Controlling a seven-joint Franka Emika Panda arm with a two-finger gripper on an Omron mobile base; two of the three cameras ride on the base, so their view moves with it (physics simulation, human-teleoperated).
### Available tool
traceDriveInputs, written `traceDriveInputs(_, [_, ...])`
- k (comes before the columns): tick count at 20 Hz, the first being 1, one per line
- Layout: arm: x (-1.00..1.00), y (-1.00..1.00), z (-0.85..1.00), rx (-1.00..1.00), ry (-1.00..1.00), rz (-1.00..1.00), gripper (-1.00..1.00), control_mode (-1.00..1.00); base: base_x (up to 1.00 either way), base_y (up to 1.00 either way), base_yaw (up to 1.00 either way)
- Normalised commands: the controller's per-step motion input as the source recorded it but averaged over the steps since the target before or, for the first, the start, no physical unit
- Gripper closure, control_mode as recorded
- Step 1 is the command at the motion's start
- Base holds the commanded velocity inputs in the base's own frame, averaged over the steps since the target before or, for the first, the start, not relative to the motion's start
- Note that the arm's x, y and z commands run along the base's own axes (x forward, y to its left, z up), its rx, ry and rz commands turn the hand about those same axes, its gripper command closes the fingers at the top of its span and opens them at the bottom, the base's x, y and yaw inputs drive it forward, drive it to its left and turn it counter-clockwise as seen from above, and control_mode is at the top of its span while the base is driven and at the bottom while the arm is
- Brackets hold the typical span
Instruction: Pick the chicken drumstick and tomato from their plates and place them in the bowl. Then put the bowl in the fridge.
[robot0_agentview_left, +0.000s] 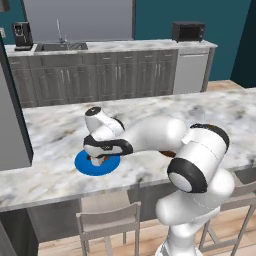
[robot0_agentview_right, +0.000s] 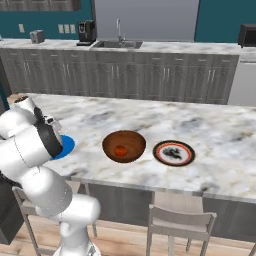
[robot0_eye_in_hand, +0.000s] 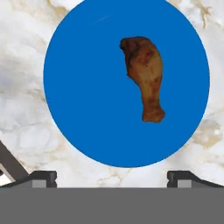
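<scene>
Marble worktop (robot0_eye_in_hand: 26, 113) carried the blue plate (robot0_eye_in_hand: 87, 100); chicken drumstick (robot0_eye_in_hand: 144, 76) lay off-centre on it. Fingers (robot0_eye_in_hand: 112, 177) fully open, empty, above. Risk: a descent centred on the plate could miss the meat.

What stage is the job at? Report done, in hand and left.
Done: the tomato lies in the bowl, and the brown-rimmed plate is bare of food. In hand: the open gripper hovers over the blue plate, where the chicken drumstick lies ungrasped. Left: grasp the drumstick, drop it into the bowl, then take the bowl to the fridge.
</scene>
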Motion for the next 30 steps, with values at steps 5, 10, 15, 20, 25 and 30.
traceDriveInputs(5, [0.43,0.06,-0.24,-0.01,0.03,0.03,-1.0,-1.0,0.0,0.0,0.0])
traceDriveInputs(10, [0.35,0.0,-0.18,0.0,0.03,0.0,-1.0,-1.0,0.0,0.0,0.0])
traceDriveInputs(15, [0.31,0.0,-0.29,0.0,0.11,0.0,-1.0,-1.0,0.0,0.0,0.0])
traceDriveInputs(20, [0.21,0.0,-0.35,0.0,0.05,0.0,-1.0,-1.0,0.0,0.0,0.0])
traceDriveInputs(25, [0.12,0.0,-0.3,0.02,0.01,0.0,-1.0,-1.0,0.0,0.0,0.0])
traceDriveInputs(30, [0.08,0.02,-0.2,0.01,0.0,0.0,-1.0,-1.0,0.0,0.0,0.0])
